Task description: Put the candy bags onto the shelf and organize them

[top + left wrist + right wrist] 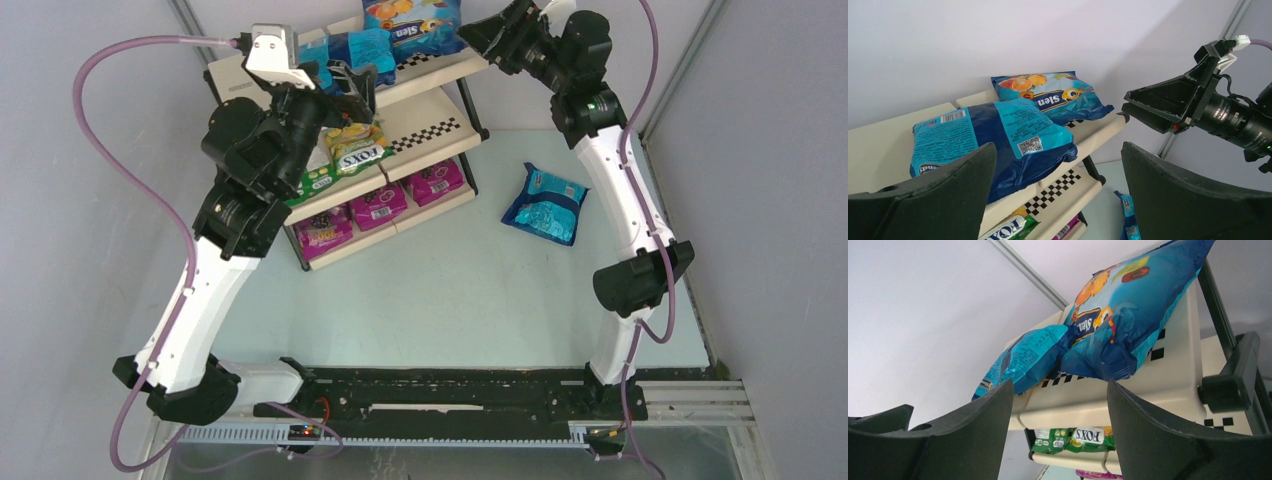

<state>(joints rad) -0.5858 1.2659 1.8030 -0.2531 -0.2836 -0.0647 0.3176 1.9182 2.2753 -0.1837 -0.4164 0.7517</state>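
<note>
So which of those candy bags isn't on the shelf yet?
The teal-blue bag lying alone on the table, to the right of the shelf in the top view. Every other bag sits on one of its tiers.

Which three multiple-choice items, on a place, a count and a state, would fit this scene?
1. Where is the teal-blue candy bag that is off the shelf?
A. On the table, right of the shelf
B. Under the shelf
C. In an end effector
2. How many magenta candy bags lie on the bottom tier?
A. One
B. Three
C. Five
3. The left end effector is:
A. Shut on a bag
B. Shut, empty
C. Open, empty
Answers: 1 A, it lies on the table; 2 B, three side by side; 3 C, spread wide, gripping nothing.
</note>
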